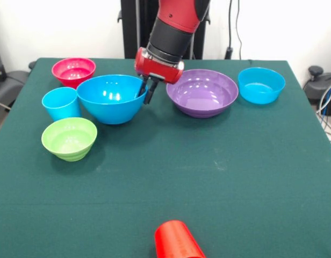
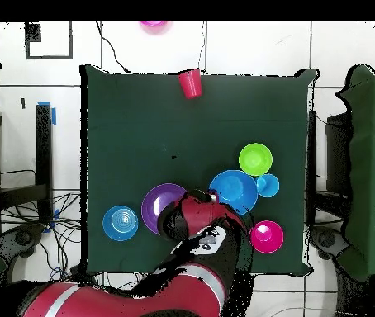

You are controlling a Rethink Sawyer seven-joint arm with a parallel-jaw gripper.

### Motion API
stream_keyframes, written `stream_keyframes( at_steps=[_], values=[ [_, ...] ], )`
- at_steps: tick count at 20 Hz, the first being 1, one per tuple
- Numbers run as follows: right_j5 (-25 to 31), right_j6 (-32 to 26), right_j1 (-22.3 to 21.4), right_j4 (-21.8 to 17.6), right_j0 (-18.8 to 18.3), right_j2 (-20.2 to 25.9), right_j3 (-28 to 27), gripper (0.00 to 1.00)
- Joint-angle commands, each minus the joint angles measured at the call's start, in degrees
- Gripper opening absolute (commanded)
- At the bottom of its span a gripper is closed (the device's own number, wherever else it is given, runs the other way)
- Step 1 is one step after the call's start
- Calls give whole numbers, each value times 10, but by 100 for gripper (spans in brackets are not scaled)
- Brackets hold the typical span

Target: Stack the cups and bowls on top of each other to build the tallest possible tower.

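Observation:
My gripper (image 1: 146,91) hangs at the right rim of the large blue bowl (image 1: 110,99), one finger inside and one outside, pinched on the rim. The bowl rests on the table. To its left stands a light blue cup (image 1: 61,103), with a pink bowl (image 1: 74,71) behind and a lime green bowl (image 1: 69,138) in front. A purple bowl (image 1: 202,91) and a smaller blue bowl (image 1: 261,84) sit to the right. A red cup (image 1: 177,240) lies on its side at the near edge. Nothing is stacked. From above, the arm hides part of the purple bowl (image 2: 158,205).
The table is covered by a dark green cloth (image 1: 219,177). In the overhead view a pink object (image 2: 152,25) lies on the floor beyond the table's far edge. Cables and chairs stand around the table.

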Motion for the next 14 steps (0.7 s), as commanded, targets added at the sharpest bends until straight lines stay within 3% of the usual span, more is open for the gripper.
stream_keyframes(
  at_steps=[1, 14],
  values=[
    [52, 112, 12, 69, 33, 56, -32, 0],
    [93, 109, 44, 158, 91, 28, -72, 0]
  ],
)
